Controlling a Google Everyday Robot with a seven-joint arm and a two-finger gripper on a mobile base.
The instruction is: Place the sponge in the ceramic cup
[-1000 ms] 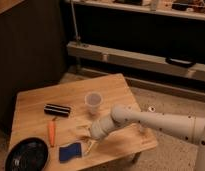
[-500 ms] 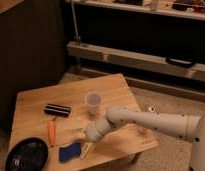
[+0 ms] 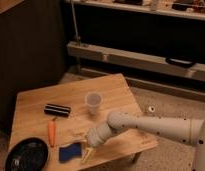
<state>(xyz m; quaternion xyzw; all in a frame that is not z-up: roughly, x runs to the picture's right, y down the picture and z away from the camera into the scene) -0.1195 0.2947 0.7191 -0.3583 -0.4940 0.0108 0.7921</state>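
While one ceramic cup [image 3: 93,102] stands apart, the gripper [image 3: 82,146] hovers beside one sponge [image 3: 69,152], jaws spread.

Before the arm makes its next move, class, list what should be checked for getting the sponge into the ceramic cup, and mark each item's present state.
1. The sponge lies flat on the table: ok.
2. The gripper is low at the sponge's right edge: ok.
3. The sponge is held by the gripper: cannot tell.
4. The ceramic cup is upright, mouth up: ok.
5. The carrot is apart from the sponge: ok.
6. The sponge is in the ceramic cup: not ok.
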